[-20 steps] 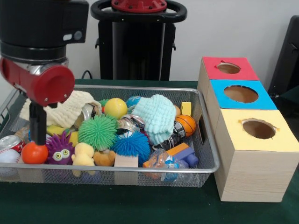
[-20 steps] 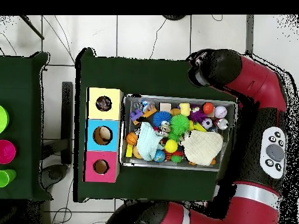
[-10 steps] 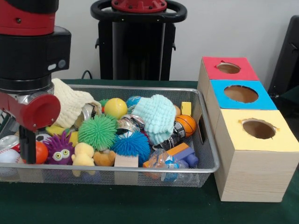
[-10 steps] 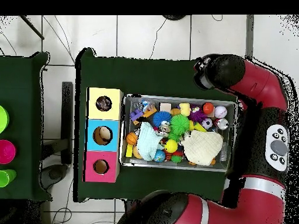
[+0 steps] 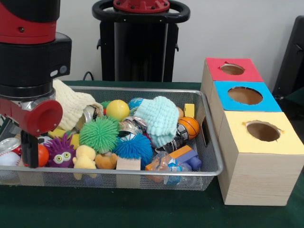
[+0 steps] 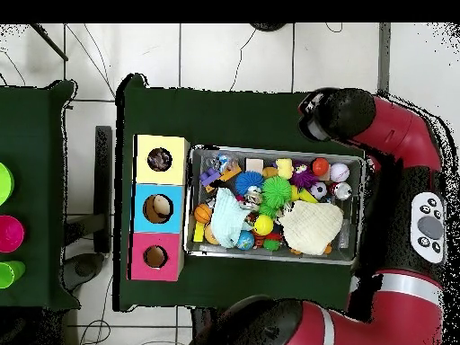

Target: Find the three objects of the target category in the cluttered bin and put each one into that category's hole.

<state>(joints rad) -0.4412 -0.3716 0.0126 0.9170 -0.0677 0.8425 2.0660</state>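
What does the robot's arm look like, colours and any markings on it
The arm has rounded red shells with thick black joint housings. A red round cap closes one joint. In the overhead view a pale grey oval panel with dark buttons sits on a black link. A slim black gripper hangs below.

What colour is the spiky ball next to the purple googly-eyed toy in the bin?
Green: the spiky ball shows best in the front view, right of the purple toy.

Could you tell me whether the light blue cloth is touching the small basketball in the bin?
Touching. In the front view the light blue cloth drapes against the basketball's left side, with no gap between them.
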